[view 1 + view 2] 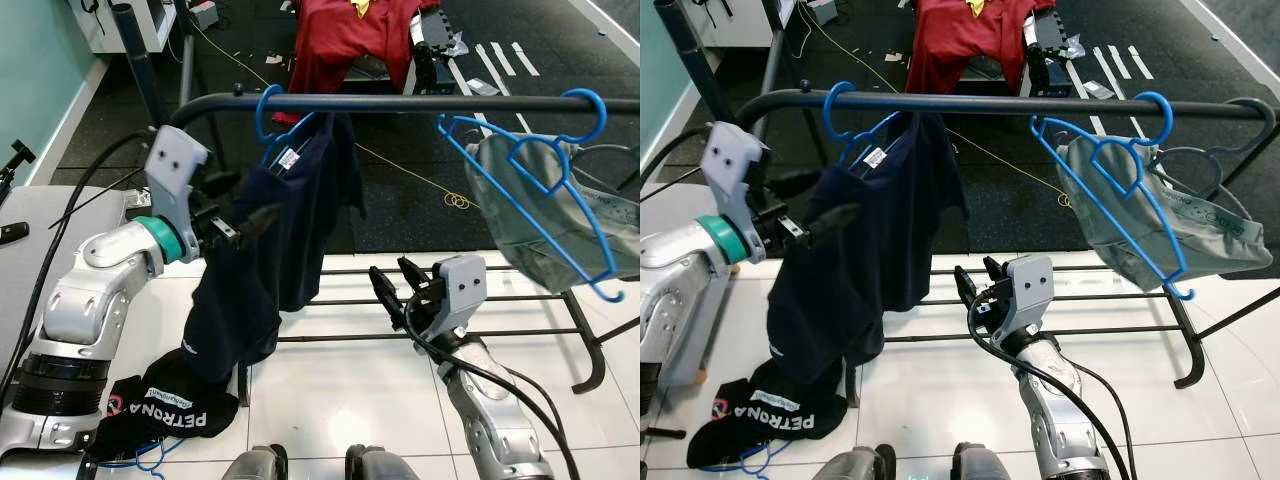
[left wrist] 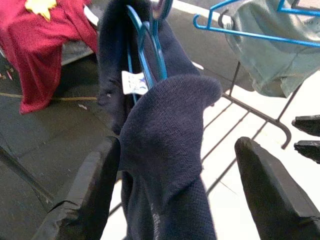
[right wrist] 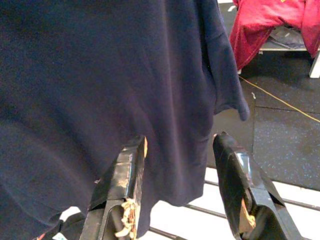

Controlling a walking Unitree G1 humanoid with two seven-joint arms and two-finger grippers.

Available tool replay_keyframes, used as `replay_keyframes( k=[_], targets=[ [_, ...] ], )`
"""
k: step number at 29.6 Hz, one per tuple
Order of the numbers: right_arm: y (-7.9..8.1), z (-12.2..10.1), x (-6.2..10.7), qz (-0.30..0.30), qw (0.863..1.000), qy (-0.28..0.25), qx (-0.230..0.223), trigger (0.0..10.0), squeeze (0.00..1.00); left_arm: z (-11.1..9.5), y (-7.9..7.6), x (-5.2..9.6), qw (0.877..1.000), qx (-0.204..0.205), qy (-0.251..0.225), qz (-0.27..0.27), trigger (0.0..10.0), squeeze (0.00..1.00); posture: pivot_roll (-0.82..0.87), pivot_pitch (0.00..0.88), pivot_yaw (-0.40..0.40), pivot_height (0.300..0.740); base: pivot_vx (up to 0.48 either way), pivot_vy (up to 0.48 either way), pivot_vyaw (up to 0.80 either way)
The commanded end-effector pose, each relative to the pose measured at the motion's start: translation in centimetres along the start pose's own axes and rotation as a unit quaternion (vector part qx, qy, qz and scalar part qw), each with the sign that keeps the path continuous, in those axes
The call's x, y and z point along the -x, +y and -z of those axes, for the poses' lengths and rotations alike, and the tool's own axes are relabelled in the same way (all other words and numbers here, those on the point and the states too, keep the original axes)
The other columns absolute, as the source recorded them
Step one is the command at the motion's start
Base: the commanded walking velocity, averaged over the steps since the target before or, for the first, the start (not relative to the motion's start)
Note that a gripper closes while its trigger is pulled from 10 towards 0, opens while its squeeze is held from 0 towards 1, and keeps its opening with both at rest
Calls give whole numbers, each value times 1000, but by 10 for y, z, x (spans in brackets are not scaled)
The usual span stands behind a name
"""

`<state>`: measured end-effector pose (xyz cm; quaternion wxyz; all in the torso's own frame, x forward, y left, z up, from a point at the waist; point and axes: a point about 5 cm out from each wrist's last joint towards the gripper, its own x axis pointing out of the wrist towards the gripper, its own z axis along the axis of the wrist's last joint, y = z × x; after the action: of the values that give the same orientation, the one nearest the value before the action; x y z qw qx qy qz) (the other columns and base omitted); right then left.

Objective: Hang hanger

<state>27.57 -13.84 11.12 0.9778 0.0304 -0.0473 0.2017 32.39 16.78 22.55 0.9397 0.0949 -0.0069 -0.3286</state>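
The blue hanger carrying the navy shirt already had its hook over the black rail, though the shirt sat bunched and skewed toward one side. The left gripper was level with the shirt's shoulder, fingers spread wide; in its wrist view a fold of navy cloth lay between the fingers and against one of them, not pinched. The right gripper stood lower, near the shirt's hem, jaws parted and empty. A second, empty blue hanger and a grey garment on a separate grey hanger hung further along the rail, and a black printed garment lay on the tiled floor.

In my judgement the hang was essentially made. Good practice would be to withdraw the left fingers straight back without snagging the fold, so the hook is not dragged off the rail.
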Motion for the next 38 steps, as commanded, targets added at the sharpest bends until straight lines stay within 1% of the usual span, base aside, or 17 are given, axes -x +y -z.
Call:
replay_keyframes(
  k=[1,2,3,9,11,12,14,15,16,19,20,22,25,33,34,37,38],
  targets=[
    [-1,0,1,0,1000,3,-2,10000,0,-8,-6,-2,1000,10,-12,11,10000,0,-28,93,48,740,0,0,0],
    [-1,0,1,0,1000,3,-2,10000,0,-8,-6,-2,1000,10,-12,11,10000,0,-28,93,48,740,0,0,0],
    [-1,0,1,-1,1000,3,-2,10000,0,-13,-11,-3,999,25,-33,24,10000,0,-28,93,47,740,0,0,0],
    [0,0,0,-3,1000,4,0,10000,0,-14,-16,-5,999,14,-37,26,10000,0,-28,93,47,740,0,0,0],
    [0,1,0,-4,1000,4,0,10000,0,-11,-16,-6,1000,5,-28,10,10000,0,-29,93,48,740,0,0,0],
    [0,0,0,-4,1000,5,1,10000,0,-10,-14,-7,1000,-1,-19,-17,10000,0,-30,95,48,740,0,0,0],
    [0,1,1,-4,1000,6,1,10000,0,-9,-13,-8,999,-7,-8,-40,10000,0,-30,96,48,740,0,0,0],
    [0,1,1,-4,1000,6,1,10000,0,-9,-13,-8,999,-7,-8,-40,10000,0,-30,96,48,740,0,0,0],
    [0,1,1,-4,1000,7,2,10000,0,-6,-13,-9,998,-22,8,-57,10000,0,-30,98,49,740,0,0,0],
    [0,1,2,-4,1000,8,3,10000,0,6,-12,-10,991,-72,62,-93,10000,0,-30,100,49,740,0,0,0],
    [0,1,2,-4,1000,8,3,10000,0,6,-12,-10,991,-72,62,-93,10000,0,-30,100,49,740,0,0,0],
    [0,1,1,-3,1000,7,3,10000,0,9,-5,-11,983,-84,74,-143,10000,0,-34,104,51,740,0,0,0],
    [0,0,1,-3,1000,7,4,10000,0,7,-1,-10,979,-83,71,-170,10000,0,-34,108,51,740,0,0,0],
    [0,0,1,-3,1000,8,5,10000,0,2,2,-10,978,-80,62,-181,10000,0,-33,111,50,740,0,0,0],
    [0,0,1,-2,1000,9,4,10000,0,-3,-1,-11,983,-58,38,-173,10000,0,-33,113,49,740,0,0,0],
    [0,0,1,-2,1000,9,4,10000,0,-5,-2,-12,984,-51,30,-168,10000,0,-33,113,49,740,0,0,0],
    [0,0,1,-3,1000,9,5,10000,0,-10,-9,-14,990,-23,3,-136,10000,0,-33,113,50,740,0,0,0]
  ],
)
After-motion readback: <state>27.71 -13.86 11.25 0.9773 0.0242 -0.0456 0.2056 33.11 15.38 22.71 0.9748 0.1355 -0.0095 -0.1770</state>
